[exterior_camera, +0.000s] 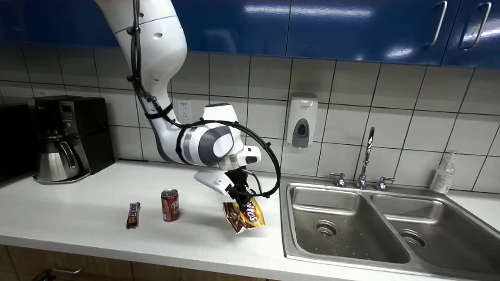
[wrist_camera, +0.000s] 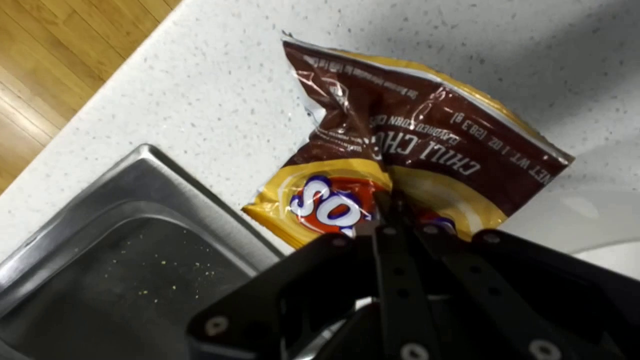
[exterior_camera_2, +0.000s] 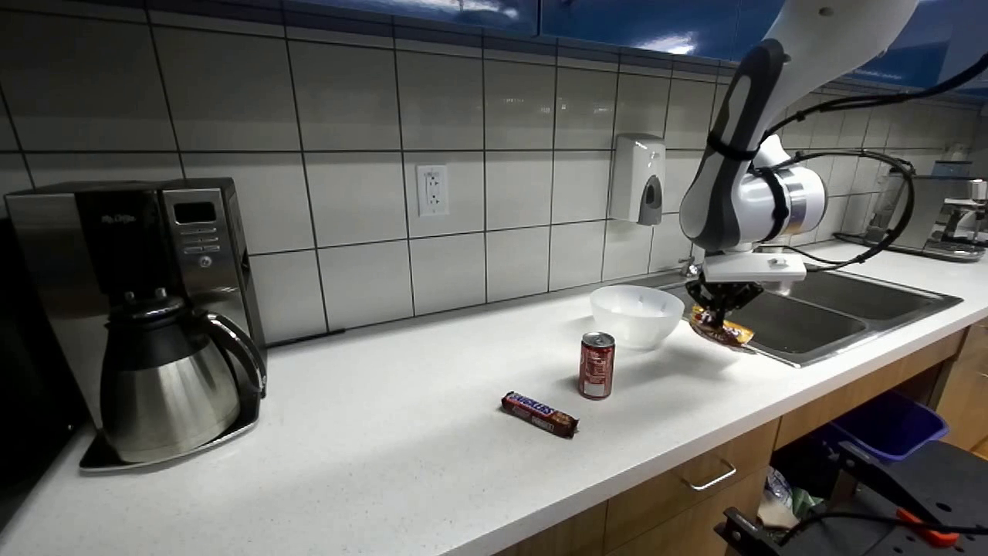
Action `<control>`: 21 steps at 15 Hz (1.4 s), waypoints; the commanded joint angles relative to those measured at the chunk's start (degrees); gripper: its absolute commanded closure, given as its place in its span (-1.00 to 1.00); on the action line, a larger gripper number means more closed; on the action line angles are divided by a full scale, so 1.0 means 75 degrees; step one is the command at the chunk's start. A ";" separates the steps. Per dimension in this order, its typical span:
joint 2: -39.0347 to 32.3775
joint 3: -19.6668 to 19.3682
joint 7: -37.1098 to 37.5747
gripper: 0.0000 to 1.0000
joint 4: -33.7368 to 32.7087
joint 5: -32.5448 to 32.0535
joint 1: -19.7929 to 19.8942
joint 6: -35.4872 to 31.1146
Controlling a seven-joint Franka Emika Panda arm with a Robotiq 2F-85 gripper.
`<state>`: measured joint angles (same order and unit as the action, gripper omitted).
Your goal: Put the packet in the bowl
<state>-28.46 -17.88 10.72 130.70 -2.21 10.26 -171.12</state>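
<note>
The packet is an orange-yellow and dark brown snack bag, seen in both exterior views (exterior_camera: 254, 215) (exterior_camera_2: 729, 334) and in the wrist view (wrist_camera: 425, 125). My gripper (exterior_camera: 243, 206) is shut on its middle and creases it. It hangs tilted a little above the counter, beside the sink. The gripper also shows in an exterior view (exterior_camera_2: 718, 316) and in the wrist view (wrist_camera: 395, 212). The white translucent bowl (exterior_camera_2: 629, 328) stands on the counter near the wall, beside the gripper. Part of its wall (wrist_camera: 595, 220) shows at the right of the wrist view, partly behind the packet.
A red soda can (exterior_camera: 170, 205) (exterior_camera_2: 597, 364) and a dark bar wrapper (exterior_camera: 133, 215) (exterior_camera_2: 539, 414) lie apart on the white counter. The steel sink (exterior_camera: 287, 222) has a raised rim and a tall faucet (exterior_camera: 367, 160). A coffee maker (exterior_camera_2: 170, 324) stands at the far end.
</note>
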 commanded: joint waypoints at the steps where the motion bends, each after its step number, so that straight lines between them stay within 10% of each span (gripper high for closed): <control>1: 0.0825 0.0001 -0.0411 1.00 0.0396 0.0104 0.0101 0.0090; 21: 0.0309 0.0456 0.0087 1.00 -0.0878 0.0672 -0.0336 -0.0085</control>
<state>-22.68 -14.63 10.22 127.86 1.66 8.31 -171.11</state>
